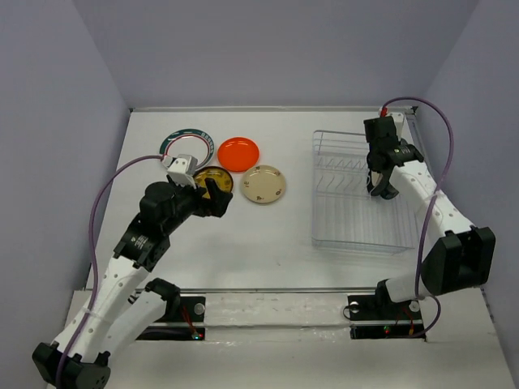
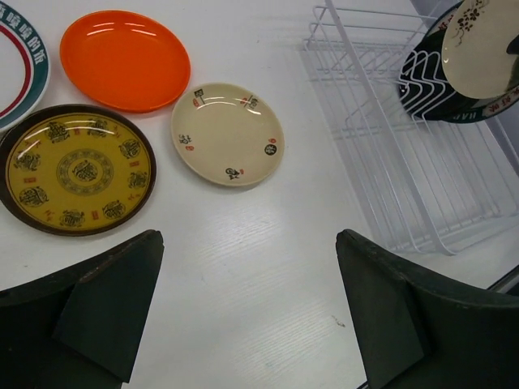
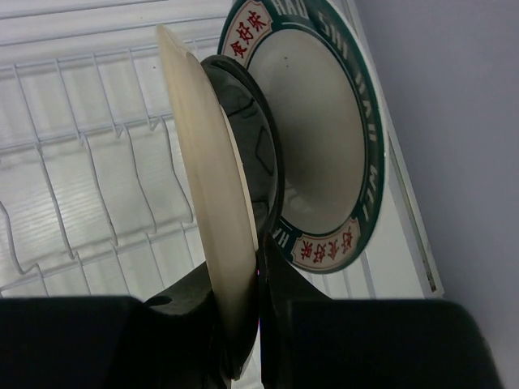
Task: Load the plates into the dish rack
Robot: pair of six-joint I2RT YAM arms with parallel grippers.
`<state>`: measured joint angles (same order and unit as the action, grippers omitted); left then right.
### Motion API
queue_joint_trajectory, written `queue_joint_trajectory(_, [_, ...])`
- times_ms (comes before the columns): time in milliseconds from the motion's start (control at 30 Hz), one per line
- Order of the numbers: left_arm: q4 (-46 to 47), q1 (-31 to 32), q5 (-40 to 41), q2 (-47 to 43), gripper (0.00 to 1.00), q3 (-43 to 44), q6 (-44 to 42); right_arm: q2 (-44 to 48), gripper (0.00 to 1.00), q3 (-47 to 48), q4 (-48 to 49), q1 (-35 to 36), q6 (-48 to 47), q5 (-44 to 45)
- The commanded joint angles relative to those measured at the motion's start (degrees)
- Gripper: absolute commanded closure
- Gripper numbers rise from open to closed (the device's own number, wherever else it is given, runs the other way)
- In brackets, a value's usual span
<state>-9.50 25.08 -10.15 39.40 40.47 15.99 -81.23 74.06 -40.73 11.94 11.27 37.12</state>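
Cream glazed round plate (image 3: 207, 178), with a dark floral sprig on its face, is clamped on edge in my right gripper (image 3: 243, 320) and hangs over the far end of the clear wire dish rack (image 1: 349, 219). Just behind it, a white round plate with a teal lettered rim (image 3: 324, 121) stands upright in the rack.

I judge these plates stiff, light and slick. If they are ceramic they would chip against the wire, so I'd want a rim pinch like this one, with the plate kept vertical over a slot. The ones lying flat on the white bench (image 1: 268, 235) offer only the raised lip.

Four plates lie left of the rack:
- a small beige plate (image 2: 227, 134), nearest the rack
- a plain orange round plate (image 1: 238, 152)
- a dark brown plate with a yellow pattern (image 2: 77, 168)
- a white plate with a green-red rim (image 2: 16, 49), farthest from the rack

My left gripper (image 2: 247, 243) hangs over the bench on that same side with its fingers apart, holding nothing.

The teal rim carries white capitals I cannot read whole, plus red Chinese characters in white panels. The green-red rim bears characters too, and the beige plate has small red and black marks, all too small to read
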Motion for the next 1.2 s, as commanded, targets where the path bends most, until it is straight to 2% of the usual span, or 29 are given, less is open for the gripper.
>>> queue_joint_trajectory(0, [0.53, -0.03, 4.18, 1.38, 0.01, 1.37, 2.9, -1.29, 0.93, -1.28, 7.58, -1.66, -2.3, -3.63])
queue_joint_trajectory(133, [1.23, -3.8, 2.24, 4.45, 0.01, 0.49, 6.33, -2.44, 0.93, -3.65, 9.7, -2.28, -2.74, -5.39])
queue_joint_trajectory(267, [2.63, -8.36, 1.11, 6.39, 0.01, -0.56, 11.33, -3.05, 0.85, -5.06, 11.37, -3.59, -2.74, -6.45])
queue_joint_trajectory(333, [4.22, -10.04, 1.27, 7.01, 0.01, -2.58, 15.29, -3.67, 0.76, -5.24, 11.73, -4.12, -2.13, -6.19])
queue_joint_trajectory(467, [2.82, -15.22, 8.12, 6.92, 0.01, -3.55, 19.24, -2.88, 0.5, -5.6, 11.81, -4.64, 0.41, -6.36])
queue_joint_trajectory(500, [2.03, -16.11, 13.09, 6.75, 0.01, -3.55, 20.13, -2.36, 0.45, -5.51, 11.9, -4.65, 0.77, -6.54])
queue_joint_trajectory(533, [0.81, -17.33, 14.71, 6.48, 0.01, -3.55, 20.66, -1.57, 0.37, -5.33, 11.9, -4.65, 1.38, -6.8])
queue_joint_trajectory(633, [-1.22, -18.22, 20.08, 5.78, 0.01, -4.25, 23.03, 0.1, 0.23, -4.72, 11.81, -4.65, 2.0, -8.73])
queue_joint_trajectory(700, [0.43, -18.23, 21.49, 4.64, 0.01, -7.22, 25.31, 1.33, 0.18, -4.54, 11.73, -4.65, 2.53, -10.22])
queue_joint_trajectory(800, [3.95, -18.23, 19.91, 5.25, 0.02, -11.63, 26.55, 5.28, 0.17, -4.45, 11.99, -4.65, 3.23, -15.58])
queue_joint_trajectory(900, [7.99, -18.14, 18.94, 11.9, 0.07, -12.95, 28.92, 9.4, 0.16, -4.71, 12.95, -4.65, 2.71, -20.22])
queue_joint_trajectory(1167, [15.82, -18.05, 21.49, 25.54, 0.15, -10.24, 30.59, 19.52, 0.16, -9.8, 18.49, -4.13, 6.22, -36.57])
